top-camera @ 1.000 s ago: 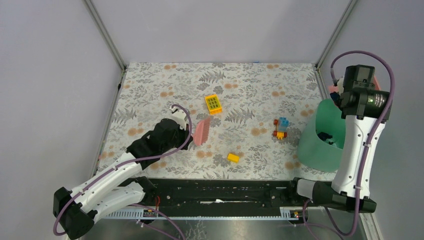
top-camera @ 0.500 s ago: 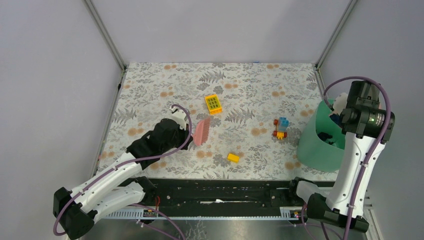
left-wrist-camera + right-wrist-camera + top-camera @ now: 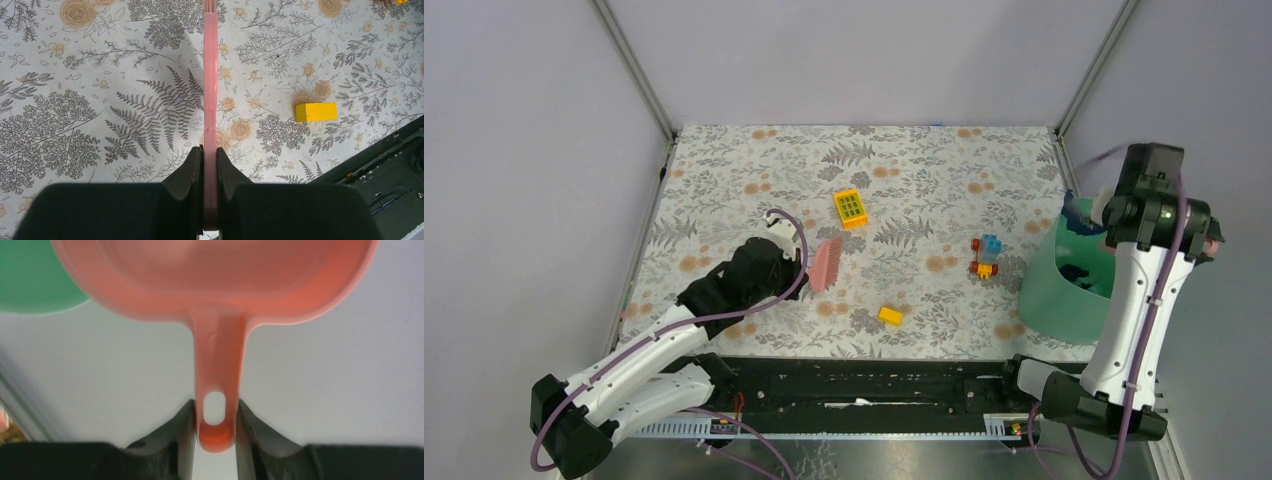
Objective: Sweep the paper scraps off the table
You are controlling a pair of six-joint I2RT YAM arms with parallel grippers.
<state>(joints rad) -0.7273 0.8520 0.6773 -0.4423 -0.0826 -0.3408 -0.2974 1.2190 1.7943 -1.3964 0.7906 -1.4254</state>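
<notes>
Desk [image 3: 724, 200]: wide, fern-and-flower print, with no loose paper showing on it in the top view. Green bin [image 3: 1049, 290]: at the right edge, tilted, its opening facing up and right. Pink dustpan [image 3: 215, 270]: raised beside the bin on the right, its handle running straight back into the right claw [image 3: 216, 416], which is clamped on the handle end. Pink brush [image 3: 210, 75]: long axis leading away from the left claw [image 3: 209, 152] toward the far right, pinched edge-on between closed jaws, over the desk's near-left middle. Yellow blocks: a studded plate [image 3: 851, 208] toward the far middle and a small brick [image 3: 890, 315] near. Paper scraps [image 3: 1079, 272]: dark bits inside the bin, too small to tell apart. They lie just below the right claw and well away from the left, so the right arm is much the nearer. The sweeping looks essentially finished.
</notes>
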